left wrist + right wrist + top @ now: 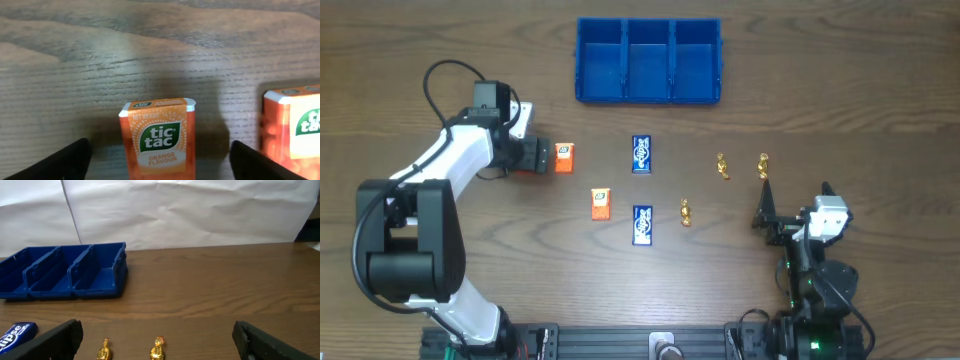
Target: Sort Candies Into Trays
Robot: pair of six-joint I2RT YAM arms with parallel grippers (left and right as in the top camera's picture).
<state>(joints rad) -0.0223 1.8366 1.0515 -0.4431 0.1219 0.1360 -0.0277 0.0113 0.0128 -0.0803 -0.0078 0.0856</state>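
Left gripper (159,162) spread wide either side of an orange mint box (157,137), toward the bench's (840,100) left edge. Right gripper (157,342) also spread, near the right edge, beside gold candies (722,166). Blue tray (648,100) by the far edge.

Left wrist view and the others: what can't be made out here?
- Left wrist view: the near orange box runs off the bottom edge; a second orange box is cut by the side edge.
- Right wrist view: a blue packet is cut by the side edge, two gold candies by the bottom edge.
- Top view: the gold candies are too small to tell their shape.
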